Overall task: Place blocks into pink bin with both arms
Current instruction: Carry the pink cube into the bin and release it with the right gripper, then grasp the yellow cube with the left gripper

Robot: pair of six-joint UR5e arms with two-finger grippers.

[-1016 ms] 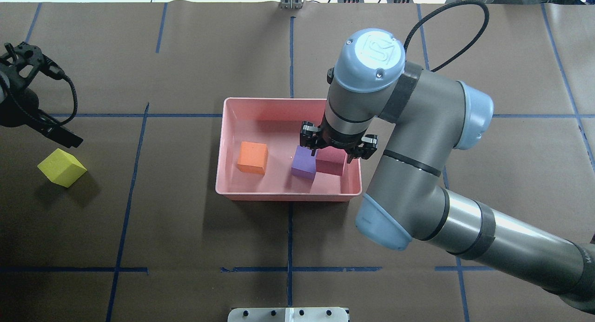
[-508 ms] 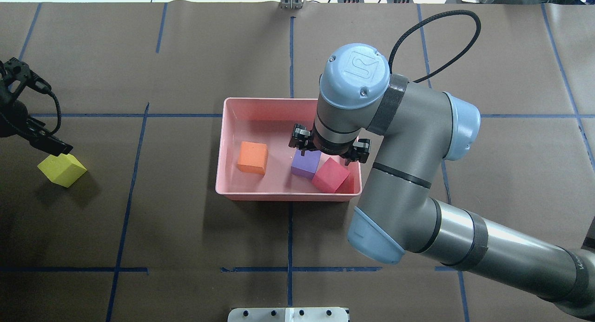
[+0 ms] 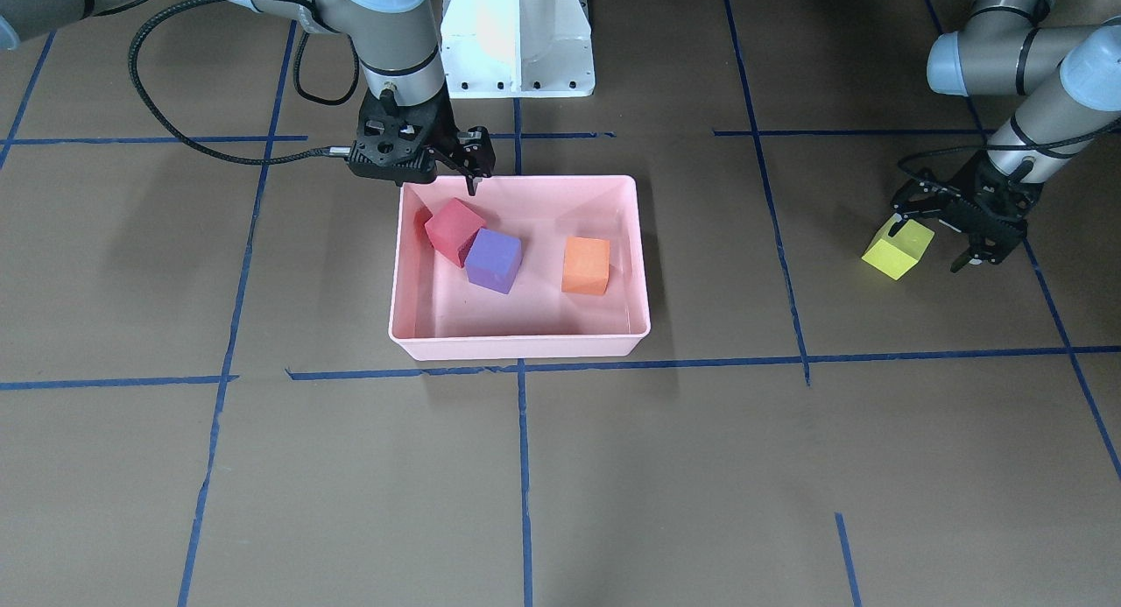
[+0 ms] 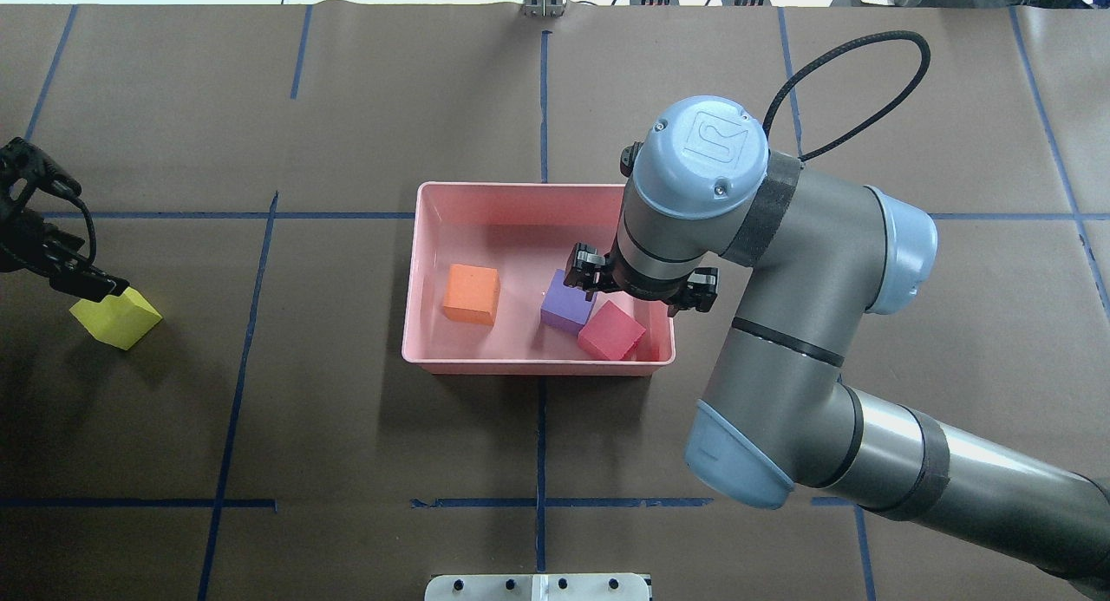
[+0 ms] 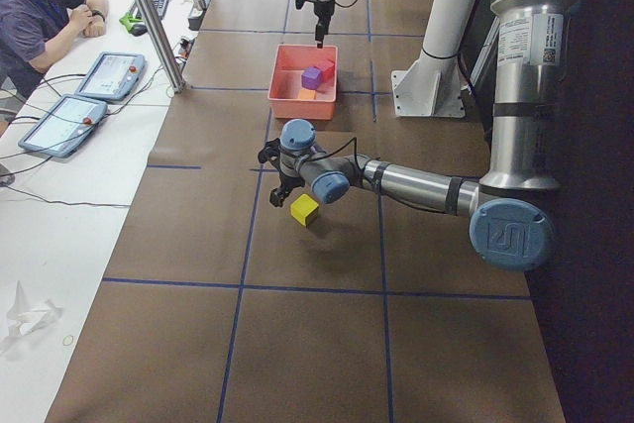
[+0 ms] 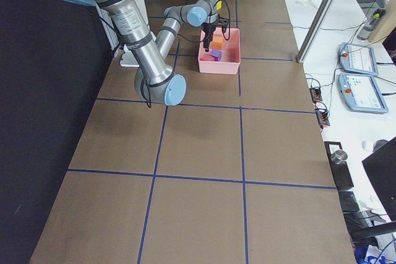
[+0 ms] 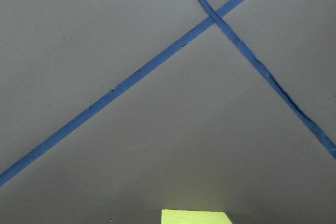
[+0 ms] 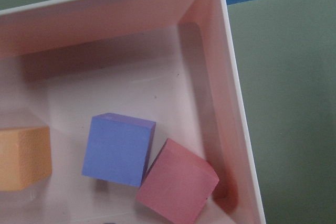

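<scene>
The pink bin sits mid-table and also shows in the overhead view. In it lie the orange block, the purple block and the red block; the red one is tilted in the corner and touches the purple one. My right gripper is open and empty, just above that corner. The yellow-green block lies on the table far to my left. My left gripper is open, low over its far edge. The left wrist view shows mostly table cover and tape, with only a sliver of the block at the bottom edge.
The white pedestal base stands behind the bin. Blue tape lines cross the brown table cover. In the exterior left view an operator sits by tablets and a metal post beyond the table's far side.
My right gripper let go of the red block, which dropped and turned in the bin's corner; the gripper then shifted slightly right. My left gripper moved down to the yellow-green block.
</scene>
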